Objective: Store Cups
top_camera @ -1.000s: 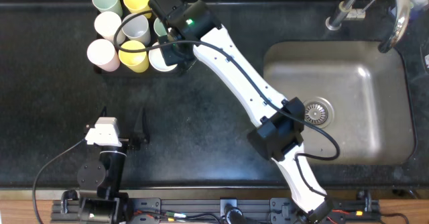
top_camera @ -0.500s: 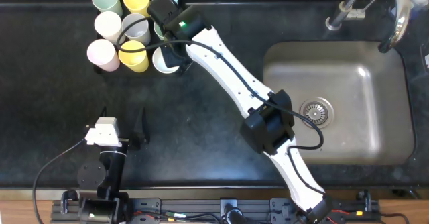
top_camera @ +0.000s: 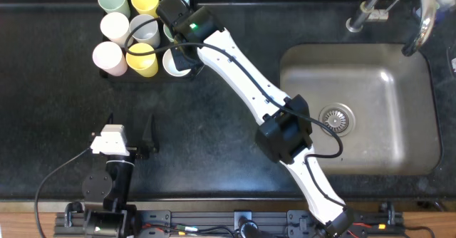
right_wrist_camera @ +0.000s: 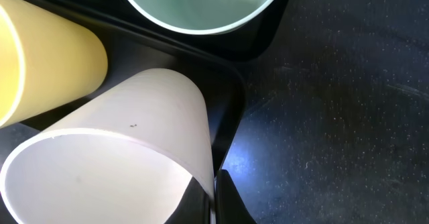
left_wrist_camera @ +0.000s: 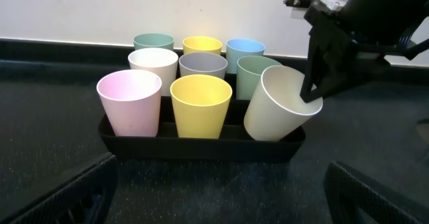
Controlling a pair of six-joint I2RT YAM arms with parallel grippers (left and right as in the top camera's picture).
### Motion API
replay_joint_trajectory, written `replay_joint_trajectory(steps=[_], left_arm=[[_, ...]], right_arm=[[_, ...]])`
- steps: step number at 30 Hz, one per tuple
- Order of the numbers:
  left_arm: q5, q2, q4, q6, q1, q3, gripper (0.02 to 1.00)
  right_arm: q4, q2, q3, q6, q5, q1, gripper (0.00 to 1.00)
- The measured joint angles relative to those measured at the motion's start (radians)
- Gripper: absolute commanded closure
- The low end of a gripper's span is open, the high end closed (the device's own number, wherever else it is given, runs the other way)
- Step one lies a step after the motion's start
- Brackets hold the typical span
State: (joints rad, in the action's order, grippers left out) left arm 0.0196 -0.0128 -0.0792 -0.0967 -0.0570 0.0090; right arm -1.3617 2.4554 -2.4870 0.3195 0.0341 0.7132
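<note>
A black tray (left_wrist_camera: 201,147) at the counter's back left holds several upright cups, among them a pink one (left_wrist_camera: 130,102), a yellow one (left_wrist_camera: 201,105) and a grey one (left_wrist_camera: 202,65). A white cup (left_wrist_camera: 276,104) leans tilted in the tray's front right slot. My right gripper (left_wrist_camera: 312,94) is shut on that cup's rim. In the right wrist view the white cup (right_wrist_camera: 127,158) lies beside the yellow cup (right_wrist_camera: 47,56), with the gripper (right_wrist_camera: 213,196) pinching its wall. My left gripper (top_camera: 131,125) is held open above the counter in front of the tray, holding nothing.
A steel sink (top_camera: 356,110) with a faucet (top_camera: 370,10) takes up the right of the counter. The right arm (top_camera: 249,88) stretches diagonally across the middle. Bare dark counter (top_camera: 192,145) lies between the tray and the left gripper.
The right arm moved down a little, carrying the white cup further into the tray's front right slot. The left arm has stayed still.
</note>
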Motion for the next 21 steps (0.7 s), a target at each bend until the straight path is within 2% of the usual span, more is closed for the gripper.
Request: replay_joint_trajectory(steps=[9, 12, 15, 18, 21], left_arm=[[0.0, 0.0, 0.0, 0.0, 0.0, 0.0, 0.018], [0.0, 0.0, 0.0, 0.0, 0.0, 0.0, 0.018], [0.0, 0.0, 0.0, 0.0, 0.0, 0.0, 0.018], [0.0, 0.0, 0.0, 0.0, 0.0, 0.0, 0.018], [0.0, 0.0, 0.0, 0.0, 0.0, 0.0, 0.018]], right_arm=[[0.001, 0.013, 0.0, 0.002, 0.0, 0.0, 0.952], [0.0, 0.013, 0.0, 0.002, 0.0, 0.0, 0.901], [0.0, 0.013, 0.0, 0.008, 0.0, 0.0, 0.781], [0.003, 0.014, 0.0, 0.005, 0.0, 0.0, 0.744], [0.01, 0.014, 0.0, 0.009, -0.001, 0.0, 0.612]])
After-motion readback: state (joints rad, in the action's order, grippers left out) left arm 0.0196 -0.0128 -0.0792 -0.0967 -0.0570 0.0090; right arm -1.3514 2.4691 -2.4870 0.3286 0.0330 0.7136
